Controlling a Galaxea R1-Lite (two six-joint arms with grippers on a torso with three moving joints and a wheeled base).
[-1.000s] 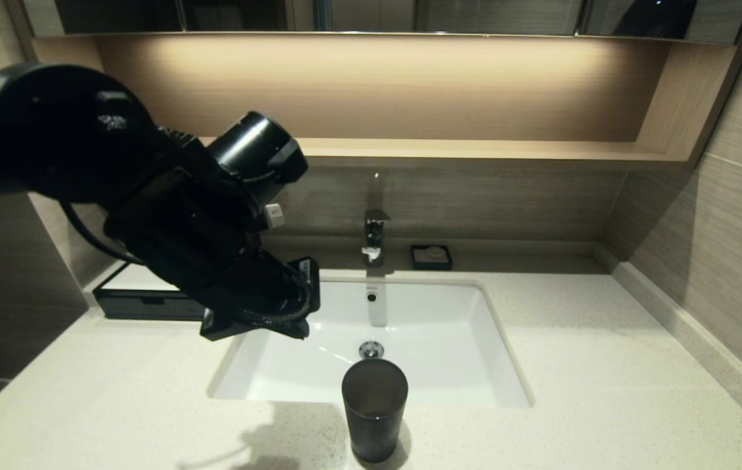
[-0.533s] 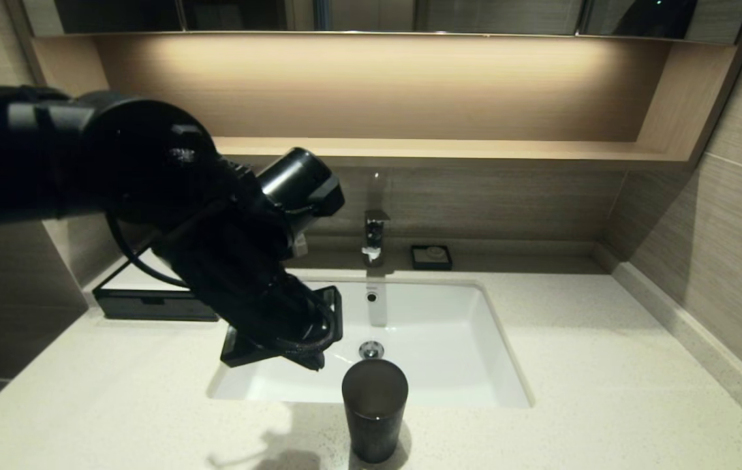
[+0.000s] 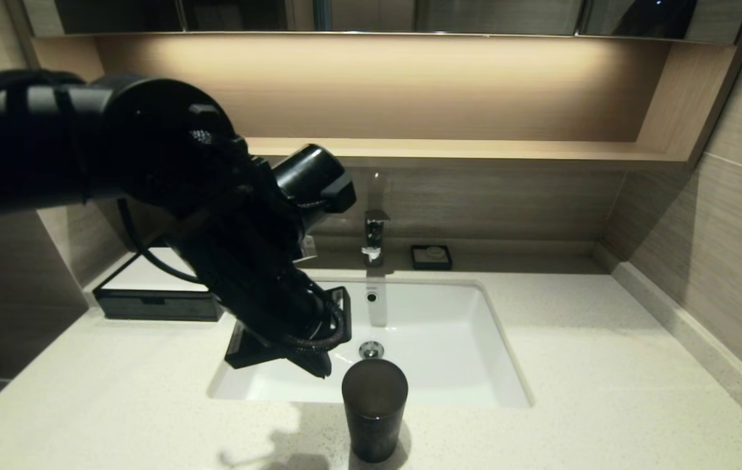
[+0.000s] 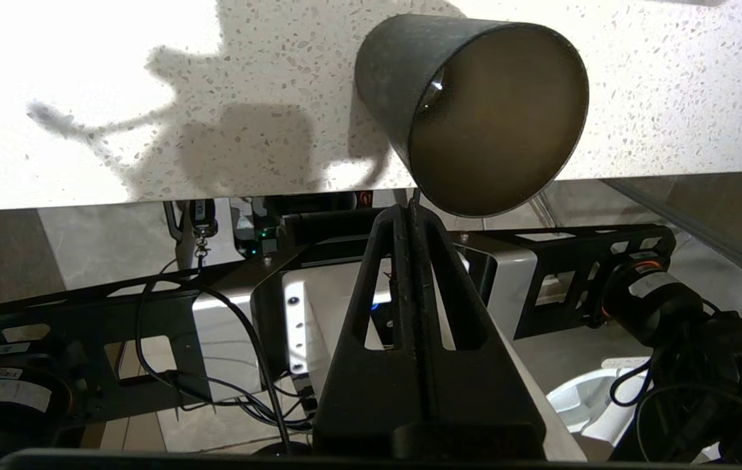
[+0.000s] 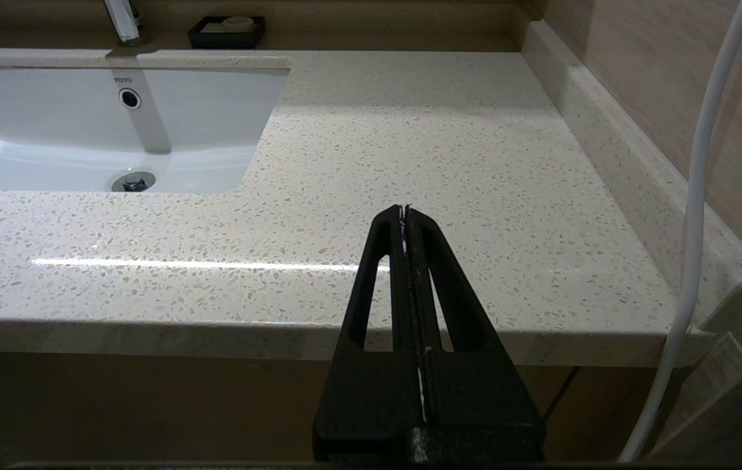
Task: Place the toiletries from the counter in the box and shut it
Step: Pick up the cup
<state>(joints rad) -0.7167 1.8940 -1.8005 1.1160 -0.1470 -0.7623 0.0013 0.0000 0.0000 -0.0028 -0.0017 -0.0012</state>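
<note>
Left pincer [image 3: 326,372] hangs in the lower middle of the head view, over the near left part of the white sink basin [image 3: 436,326], its tips just beside the rim of the dark tumbler [image 3: 374,408]. Its two fingers are pressed flat together with nothing between them, which the left wrist view [image 4: 414,209] shows clearly: the tips meet in a single seam right below the tumbler's open mouth [image 4: 475,111]. The black left arm fills the upper left of the head view and slopes down toward the centre.

The right pincer [image 5: 404,210] appears only in the right wrist view, low in the frame, poised off the front edge of the desk [image 5: 410,150]; its fingers too are closed against each other and hold nothing.

The box [image 3: 149,297], flat and black with a white top panel, sits at the left of the head view against the back wall, on the desk [image 3: 605,365] beside the basin; its drawer front looks pushed in, and the arm covers its right end. No toothbrush or sachet can be seen on the desk in any view.

The tumbler stands upright on the desk at the bottom centre, just in front of the basin. A tap [image 3: 374,236] rises behind the basin at mid-frame, and a small black soap dish [image 3: 431,256] lies just to its right
</note>
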